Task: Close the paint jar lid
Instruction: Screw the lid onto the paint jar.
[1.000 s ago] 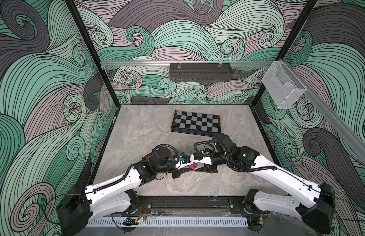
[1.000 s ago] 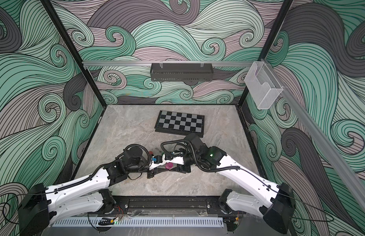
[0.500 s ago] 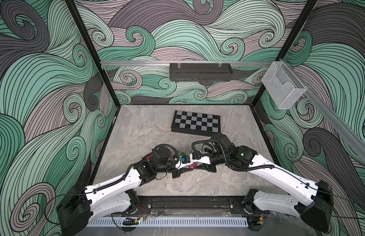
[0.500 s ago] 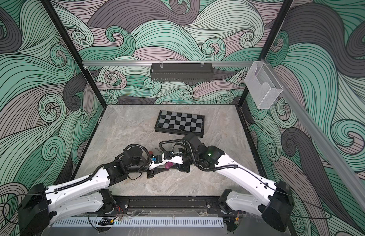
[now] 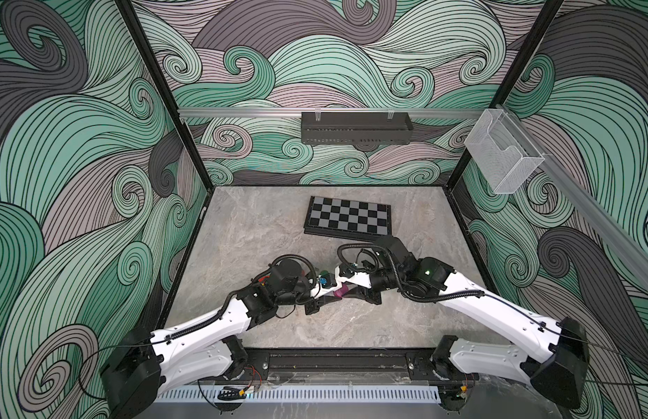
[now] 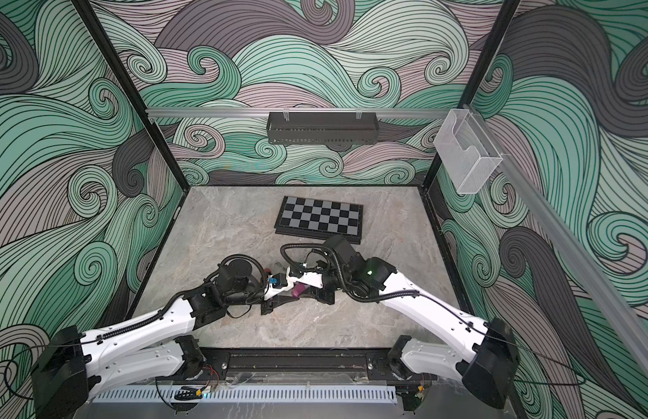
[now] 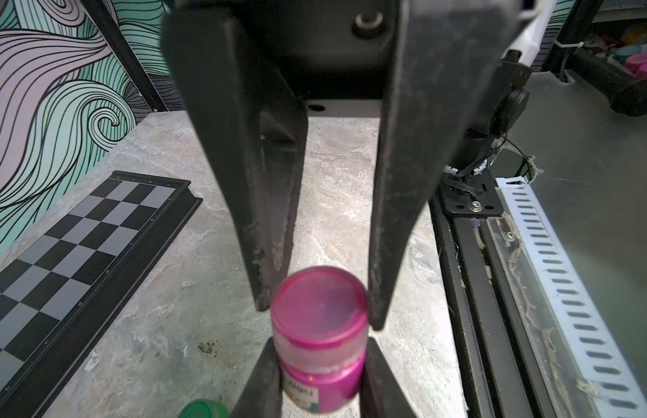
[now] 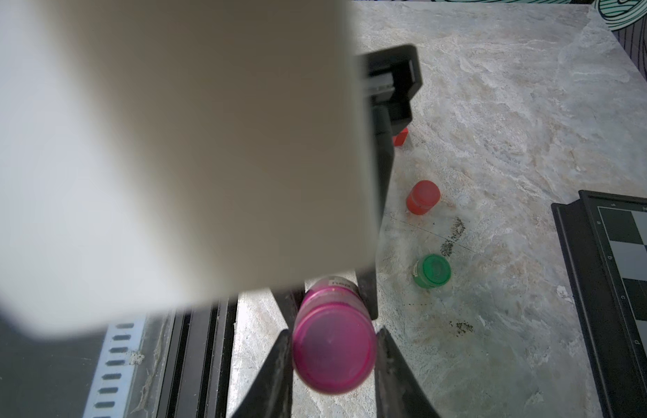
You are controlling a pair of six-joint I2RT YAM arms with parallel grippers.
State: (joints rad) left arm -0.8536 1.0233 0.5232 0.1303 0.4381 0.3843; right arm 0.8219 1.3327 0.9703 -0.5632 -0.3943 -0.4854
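Top views: high over the near edge, looking down at the table (image 5: 242,225).
Wrist views: close-up, sharing the paint jar (image 7: 320,347).

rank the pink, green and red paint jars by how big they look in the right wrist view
1. pink jar: largest, but it is closest to the camera.
2. green jar and red jar: look about alike, so not ranked.

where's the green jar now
In the right wrist view the green jar stands on the table, close to the red jar and the held magenta jar.
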